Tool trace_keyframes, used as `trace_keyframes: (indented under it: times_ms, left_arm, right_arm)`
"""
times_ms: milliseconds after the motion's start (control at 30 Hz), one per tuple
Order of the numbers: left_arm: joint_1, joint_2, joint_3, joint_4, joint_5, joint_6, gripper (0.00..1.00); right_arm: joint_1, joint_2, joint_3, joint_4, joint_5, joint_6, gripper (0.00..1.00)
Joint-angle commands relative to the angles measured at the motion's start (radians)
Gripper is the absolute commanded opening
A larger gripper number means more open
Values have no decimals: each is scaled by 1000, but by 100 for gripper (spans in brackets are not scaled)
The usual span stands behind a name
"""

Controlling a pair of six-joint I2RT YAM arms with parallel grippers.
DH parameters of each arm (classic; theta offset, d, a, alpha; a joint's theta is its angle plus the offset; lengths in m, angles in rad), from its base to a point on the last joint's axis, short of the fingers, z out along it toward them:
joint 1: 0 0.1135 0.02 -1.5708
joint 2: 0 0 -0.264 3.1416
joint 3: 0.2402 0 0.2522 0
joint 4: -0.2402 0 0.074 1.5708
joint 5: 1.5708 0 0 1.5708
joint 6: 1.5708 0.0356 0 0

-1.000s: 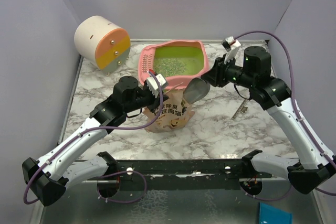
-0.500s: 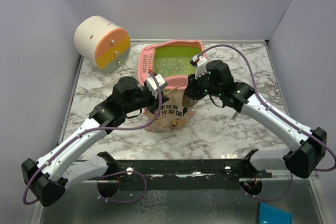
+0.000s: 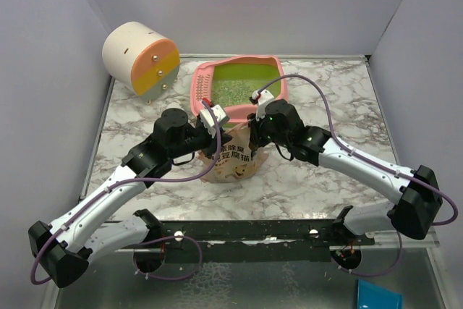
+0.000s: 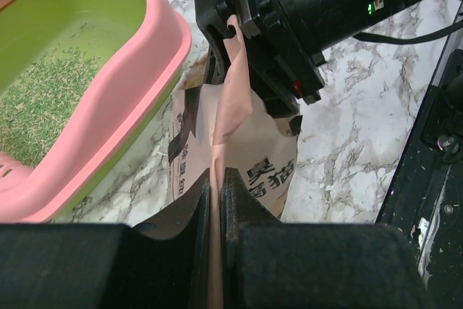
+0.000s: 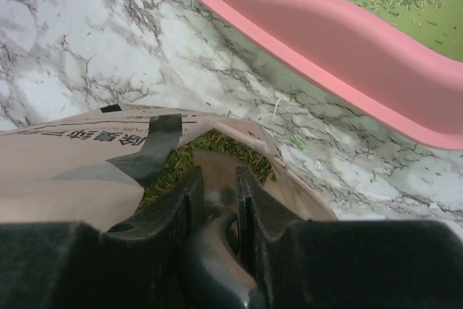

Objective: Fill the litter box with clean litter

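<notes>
The pink litter box (image 3: 205, 79) with its lime-green basin stands at the back of the table, with some clean litter (image 3: 233, 90) in its left part. A beige cat-printed pouch (image 3: 233, 161) stands in front of it. My left gripper (image 3: 217, 127) is shut on the pouch's top edge (image 4: 230, 99) and holds it up. My right gripper (image 3: 255, 135) is shut on a grey scoop's handle (image 5: 217, 258). The scoop's bowl is down inside the open pouch mouth, among the litter there (image 5: 194, 155). The box's pink rim (image 5: 347, 34) lies just beyond.
A cream-and-orange cylinder (image 3: 141, 58) lies at the back left by the wall. Grey walls close in the marble table (image 3: 340, 99) on three sides. Loose granules are scattered between pouch and box (image 5: 300, 139). A black rail (image 3: 253, 233) runs along the near edge.
My right arm has swung left and down from beside the litter box, carrying the scoop into the pouch mouth. My left gripper has stayed holding the pouch edge.
</notes>
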Motion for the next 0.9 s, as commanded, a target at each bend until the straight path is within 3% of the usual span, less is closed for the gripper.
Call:
trace_keyframes:
  times_ms: [0, 567, 867]
  left_arm:
    - [-7, -19, 4, 77, 23, -18, 0]
    - [-8, -20, -6, 77, 18, -15, 0]
    - [-8, -7, -20, 77, 14, -11, 0]
  right_arm:
    - [15, 42, -139, 16, 61, 22, 1]
    - [15, 106, -301, 134, -229, 240, 1]
    - [15, 85, -309, 202, -356, 346, 1]
